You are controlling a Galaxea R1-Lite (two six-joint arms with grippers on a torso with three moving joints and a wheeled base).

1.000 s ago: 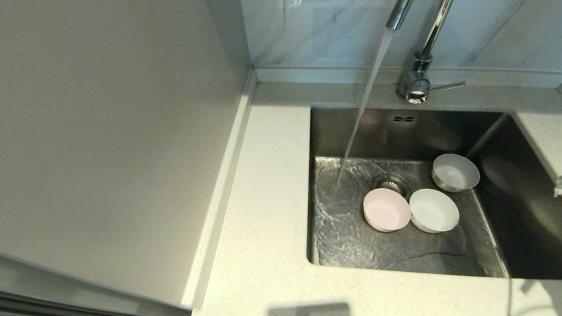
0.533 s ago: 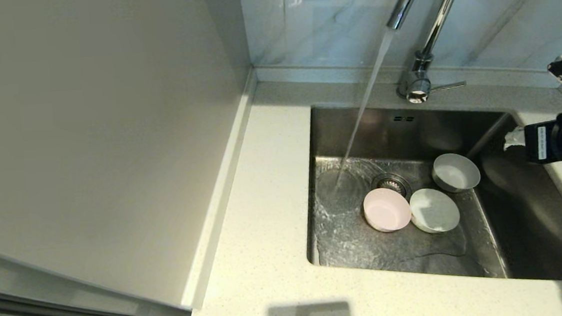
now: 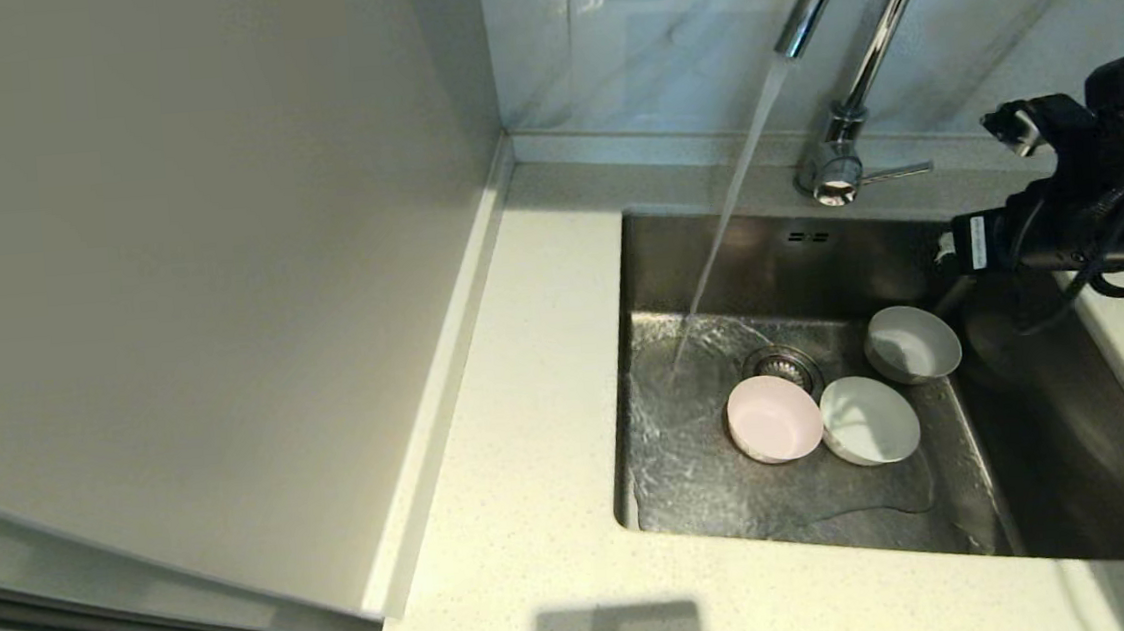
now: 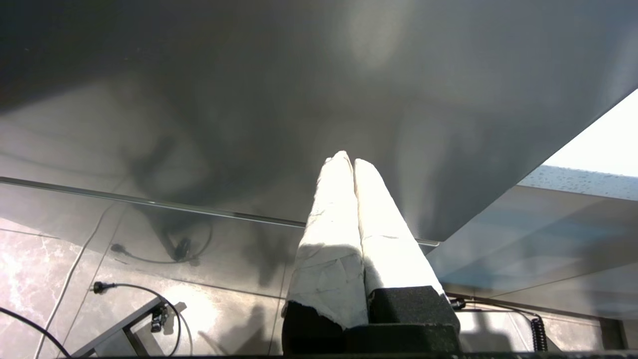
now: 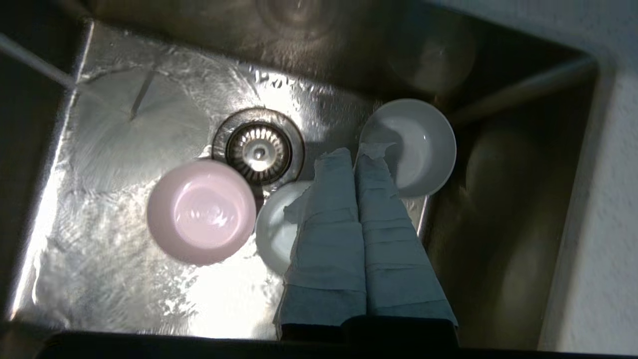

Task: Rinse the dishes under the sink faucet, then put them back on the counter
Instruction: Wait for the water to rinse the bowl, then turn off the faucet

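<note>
Three small bowls sit on the floor of the sink (image 3: 660,258): a pale pink bowl (image 3: 774,419) by the drain, a white bowl (image 3: 869,420) touching it, and a pale grey bowl (image 3: 911,343) behind. Water pours from the chrome faucet (image 3: 876,40) onto the basin floor left of the drain, missing the bowls. My right gripper (image 5: 355,152) hangs shut and empty above the sink, its tips over the gap between the grey bowl (image 5: 423,144) and the white bowl (image 5: 273,234); the pink bowl (image 5: 202,212) lies off to one side. My left gripper (image 4: 349,160) is shut, parked below the counter.
The speckled counter (image 3: 529,408) wraps the sink on the left and front. A beige wall panel (image 3: 198,284) rises on the left. The faucet's side lever (image 3: 897,172) points right, close to my right arm (image 3: 1075,205). The strainer drain (image 5: 258,147) is uncovered.
My right arm has swung in from the right edge and moved left and back, now reaching over the sink's right rear corner. The bowls stay put and the water keeps running.
</note>
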